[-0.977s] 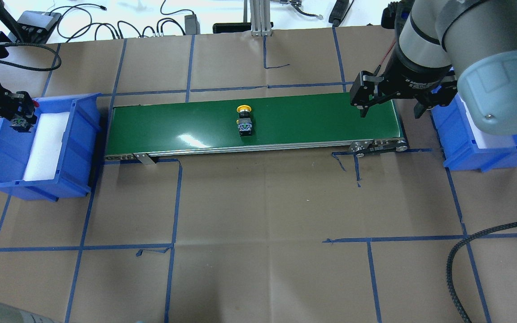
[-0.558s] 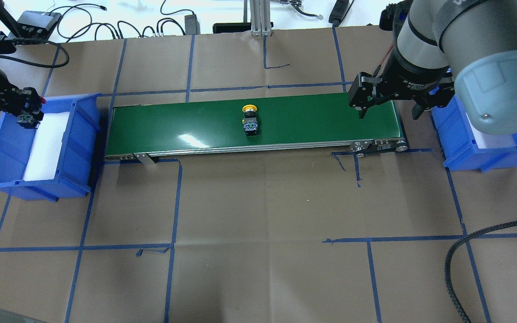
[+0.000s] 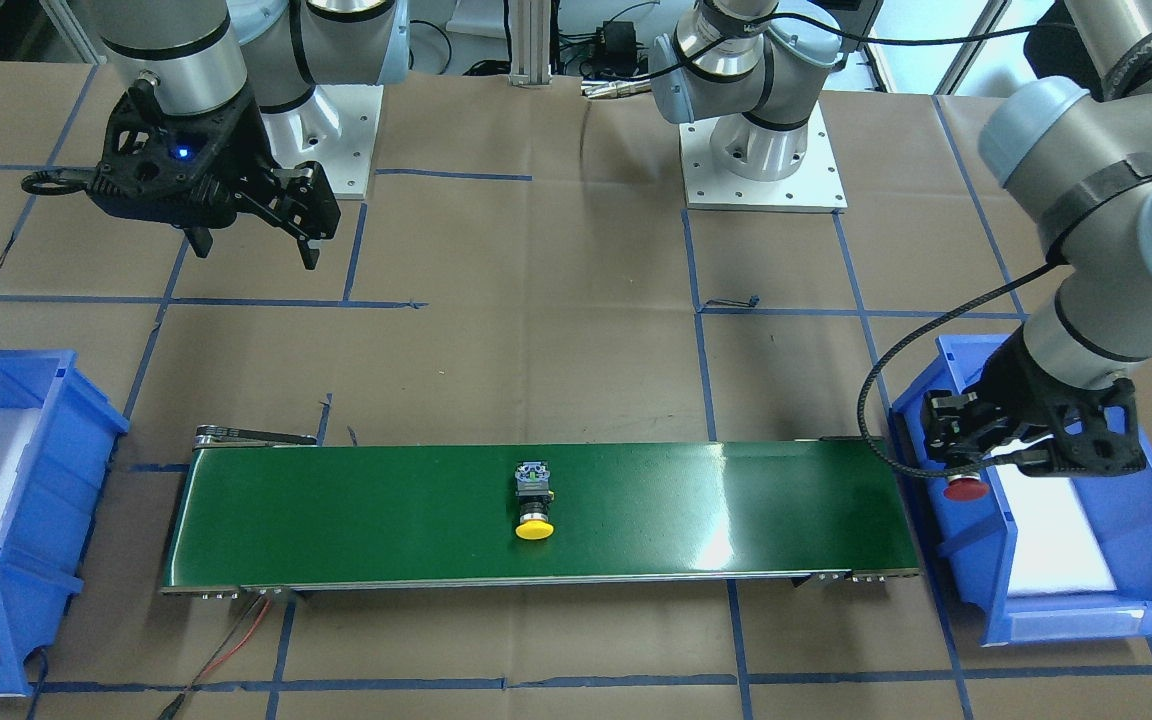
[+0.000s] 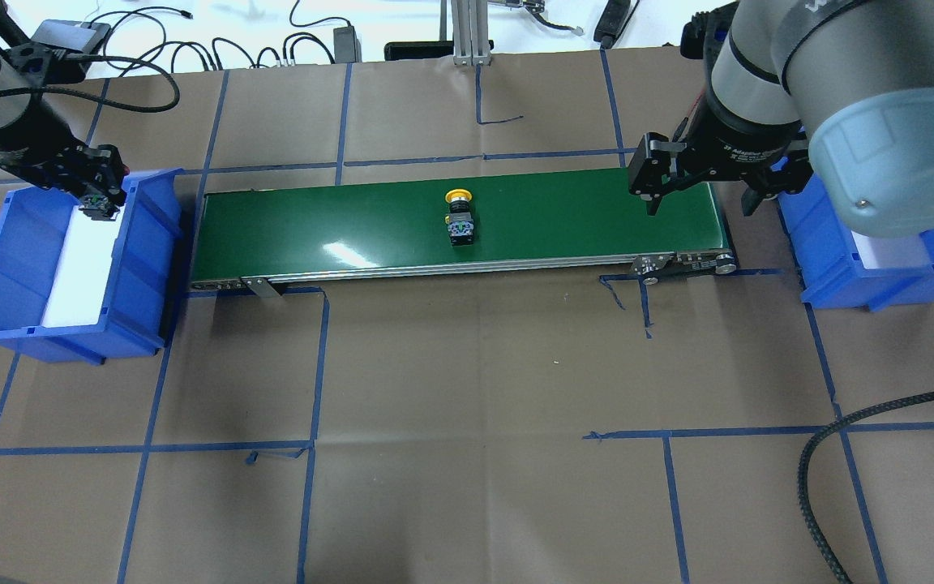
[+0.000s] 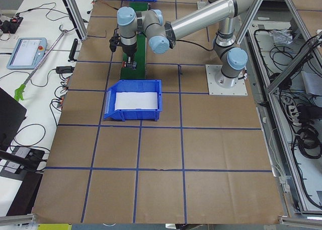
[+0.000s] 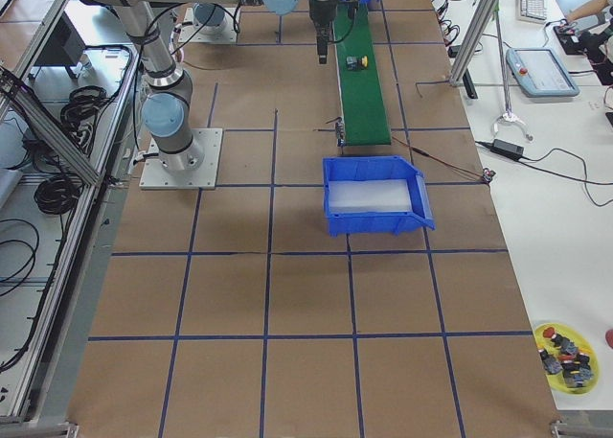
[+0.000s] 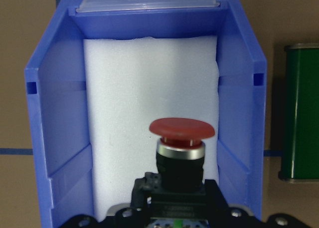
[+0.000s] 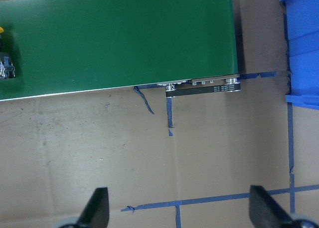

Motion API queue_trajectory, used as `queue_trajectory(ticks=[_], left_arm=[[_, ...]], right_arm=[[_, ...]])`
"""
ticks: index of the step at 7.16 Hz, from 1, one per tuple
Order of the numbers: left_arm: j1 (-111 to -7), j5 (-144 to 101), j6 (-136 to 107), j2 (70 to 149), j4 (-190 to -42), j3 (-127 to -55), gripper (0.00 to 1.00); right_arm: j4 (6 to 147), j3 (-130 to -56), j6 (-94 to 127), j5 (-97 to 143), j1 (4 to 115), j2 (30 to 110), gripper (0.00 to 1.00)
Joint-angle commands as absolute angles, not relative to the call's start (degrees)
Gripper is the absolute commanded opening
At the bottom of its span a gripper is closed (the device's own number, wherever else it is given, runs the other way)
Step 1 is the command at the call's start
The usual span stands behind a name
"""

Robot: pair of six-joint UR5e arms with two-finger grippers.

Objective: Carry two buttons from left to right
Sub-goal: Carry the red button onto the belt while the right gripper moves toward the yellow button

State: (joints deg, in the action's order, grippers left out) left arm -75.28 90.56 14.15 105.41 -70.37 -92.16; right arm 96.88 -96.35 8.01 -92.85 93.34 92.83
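Left claw [image 4: 98, 197]: closed on the red button [image 7: 182, 133], gripped by its black body with the cap pointing outward. A second ago it hung at about the same height, over the blue supply bin [image 4: 147, 243] off the belt's left end. It has since moved toward the belt, and now hangs above the bin's white foam liner [image 4: 82, 268]. Meaning, as a judgement: the pick of the second item is complete and the transfer onto the green conveyor belt [image 4: 337, 219] is under way, with the release onto the belt's left end still to come. Yellow button [image 4: 459, 217]: lies on its side near the belt's middle, cap toward the belt's far edge. It has travelled a short way toward the belt's right end over the last second, so the belt appears to be running. Right claw [image 4: 700, 208]: fingers spread wide and holding nothing, poised above the belt's right end, position almost unchanged. Judged to be waiting for the yellow item, which is well short of it. Blue receiving bin [image 4: 840, 276]: on the tabletop [image 4: 475, 389] just past the belt's right end, with neither button in it. Status: no button delivered yet, one on the belt, one in the air.
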Motion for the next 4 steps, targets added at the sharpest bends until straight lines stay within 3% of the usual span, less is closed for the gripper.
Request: queue_trajectory(ticks=[1, 4], left_arm=[[-80.67, 90.27, 5.57, 107.13, -69.44, -92.81, 0.03], [-81.91, 90.18, 5.53, 110.56, -65.40, -94.65, 0.03]], right_arm=[[96.94, -96.77, 8.08, -92.73, 93.34, 92.29, 1.00], [97.90, -96.94, 8.18, -92.28, 93.34, 91.32, 1.00]])
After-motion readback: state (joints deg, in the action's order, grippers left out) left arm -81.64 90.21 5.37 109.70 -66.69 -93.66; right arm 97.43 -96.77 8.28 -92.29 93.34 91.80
